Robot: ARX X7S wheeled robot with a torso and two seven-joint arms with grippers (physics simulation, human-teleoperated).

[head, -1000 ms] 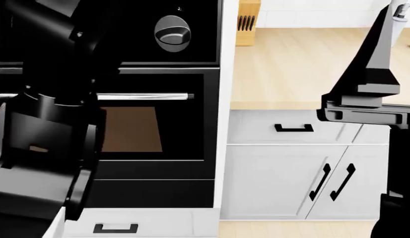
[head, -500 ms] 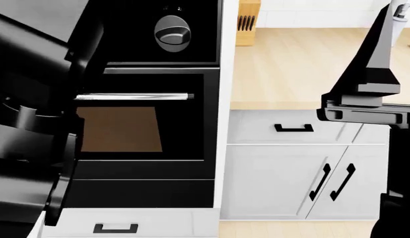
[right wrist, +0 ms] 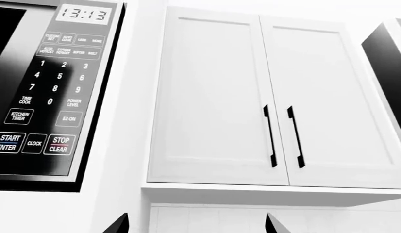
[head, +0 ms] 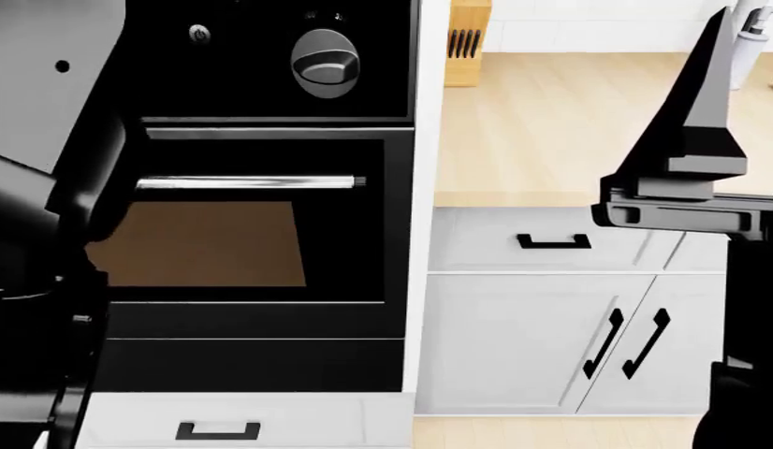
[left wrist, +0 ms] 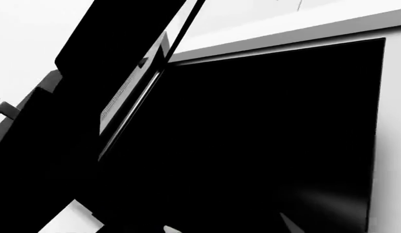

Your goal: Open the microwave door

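Up on the wall, above the line of the oven (head: pixel 255 234), sits the microwave (right wrist: pixel 51 92); only the right wrist view shows it properly, with its keypad (right wrist: pixel 48 102) lit at 13:13 and a pair of white upper cabinet doors (right wrist: pixel 265 102) just beside it. From the left wrist view I see a big black glossy panel (left wrist: pixel 252 145) filling the frame, with a narrow bright gap along one edge. It looks to me like the microwave door swung partly away from the body, though I cannot be sure from this angle.

The left arm (head: pixel 37 281) is a dark mass at the head view's edge, raised out of sight above; its jaws show only faintly at the bottom edge of the left wrist view, set apart. The right gripper (right wrist: pixel 194 225) shows two dark tips set well apart, holding nothing, hovering below the cabinets.

My guess is that the pull on the door is under way. Next, the left arm should follow the door's arc outward around its hinge, without slipping off the edge.
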